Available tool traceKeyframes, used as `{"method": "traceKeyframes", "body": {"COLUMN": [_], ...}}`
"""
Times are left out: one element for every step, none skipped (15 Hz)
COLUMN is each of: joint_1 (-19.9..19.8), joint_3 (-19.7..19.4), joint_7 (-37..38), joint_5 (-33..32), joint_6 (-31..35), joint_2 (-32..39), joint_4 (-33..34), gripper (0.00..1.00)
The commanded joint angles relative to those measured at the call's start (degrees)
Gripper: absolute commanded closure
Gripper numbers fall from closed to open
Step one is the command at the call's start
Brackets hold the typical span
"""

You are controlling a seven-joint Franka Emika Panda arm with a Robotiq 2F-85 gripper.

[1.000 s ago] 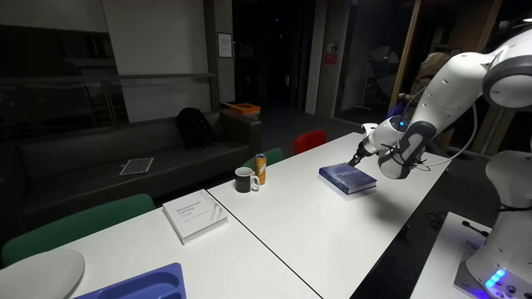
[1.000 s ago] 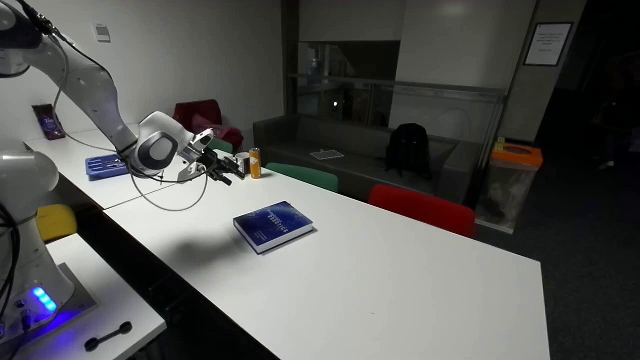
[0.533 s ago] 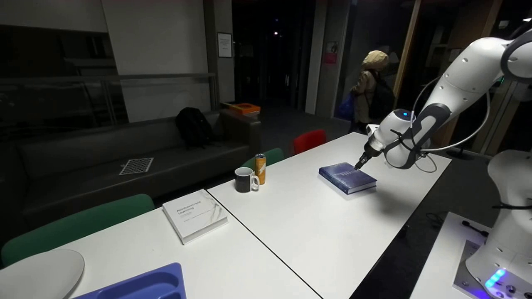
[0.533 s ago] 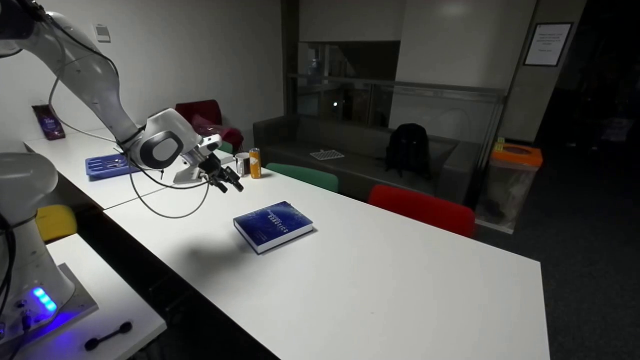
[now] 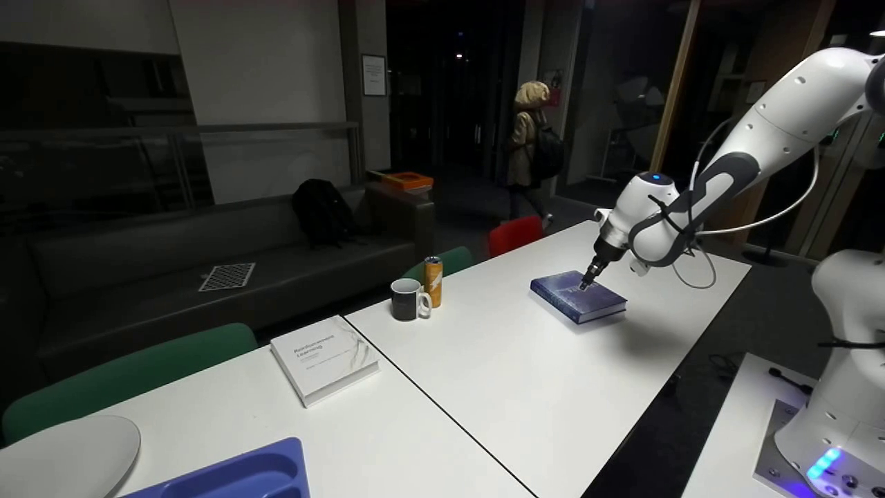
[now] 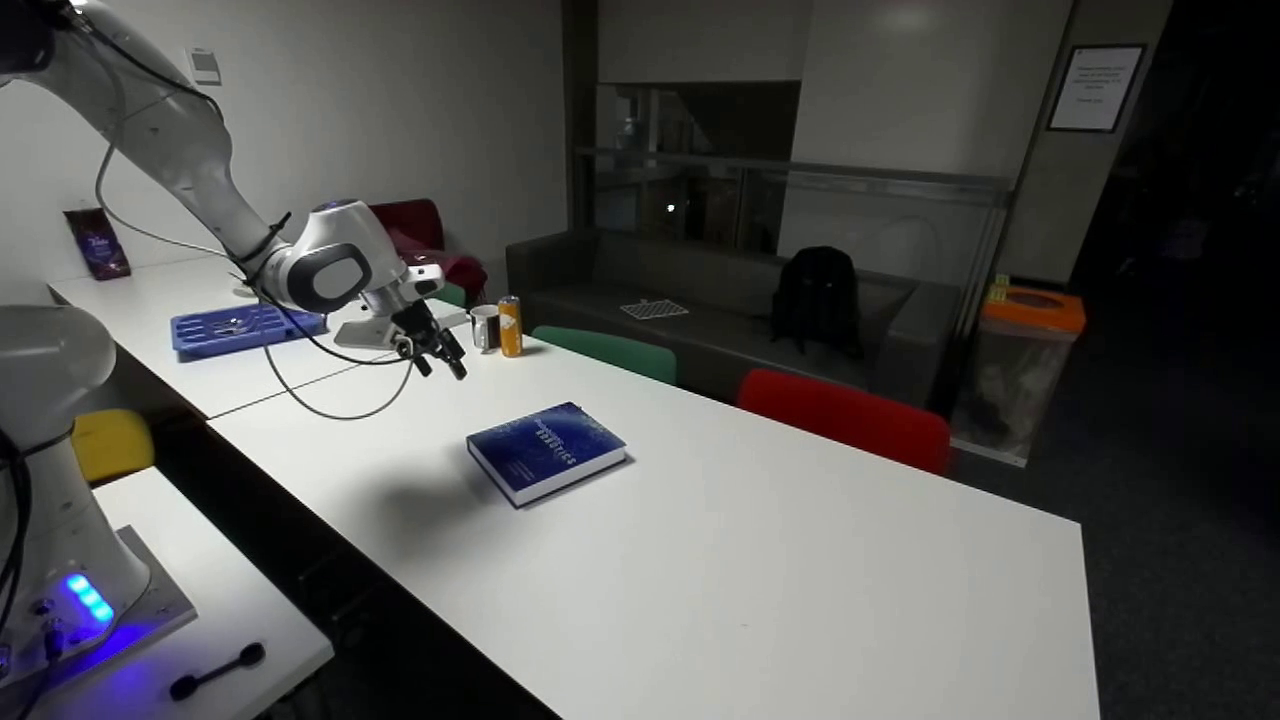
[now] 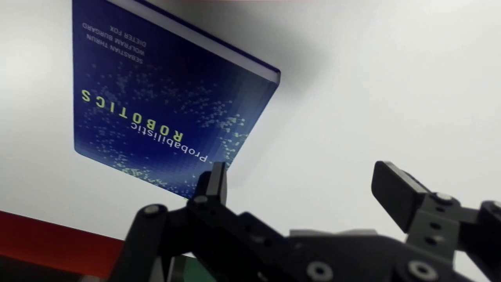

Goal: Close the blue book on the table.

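Observation:
The blue book [image 6: 545,450] lies flat on the white table [image 6: 780,570] with its cover down over the pages, so it stands closed. Its title faces up in the wrist view, where the book [image 7: 156,98] fills the upper left. My gripper [image 6: 442,370] hangs in the air above the table, apart from the book, on the side toward the can and mug. Seen from the wrist, the gripper [image 7: 299,166] is open, its fingers wide apart with only bare tabletop behind the gap. The left finger [image 7: 216,180] overlaps a corner of the cover in that view.
A black-and-white mug [image 5: 406,301] and an orange can [image 5: 433,280] stand near the table's far edge. Beyond the seam lie a white book [image 5: 325,356], a blue tray [image 5: 242,474] and a plate [image 5: 69,453]. A red chair [image 6: 845,420] borders the table. Someone walks past [image 5: 531,142] behind.
The arm has shifted and tilted, so the gripper points more steeply down. The book has stayed in place. A person in the background has walked leftward in an exterior view.

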Motion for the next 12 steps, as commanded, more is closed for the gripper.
{"method": "traceKeyframes", "body": {"joint_1": [-1.8, -11.2, -13.4, -8.1, -10.3, -10.7, -11.2, -11.6, -12.2, -12.9, -13.8, -14.9], "joint_3": [4.0, 13.3, 16.1, 12.7, 15.4, 16.4, 17.4, 18.3, 19.3, 20.4, 21.5, 22.6], "joint_7": [-3.5, -0.5, -0.6, -6.1, -7.8, -10.3, -13.0, -15.8, -18.6, -21.6, -24.3, -27.1], "joint_5": [3.7, 0.2, 0.5, 8.4, 11.4, 15.2, 19.0, 22.9, 26.7, 30.7, 34.6, 38.2], "joint_6": [-5.1, -6.2, -7.1, -7.2, -7.7, -8.4, -9.4, -10.3, -11.5, -12.6, -13.9, -15.2], "joint_2": [-2.8, -4.0, -4.1, -2.5, -2.0, -1.3, -0.6, 0.2, 1.2, 2.5, 4.0, 5.7], "joint_4": [2.8, 3.5, 3.9, 4.3, 4.9, 5.5, 6.3, 7.2, 8.2, 9.3, 10.6, 12.1], "gripper": [0.00, 0.00, 0.00, 0.00, 0.00, 0.00, 0.00, 0.00, 0.00, 0.00, 0.00, 0.00]}}
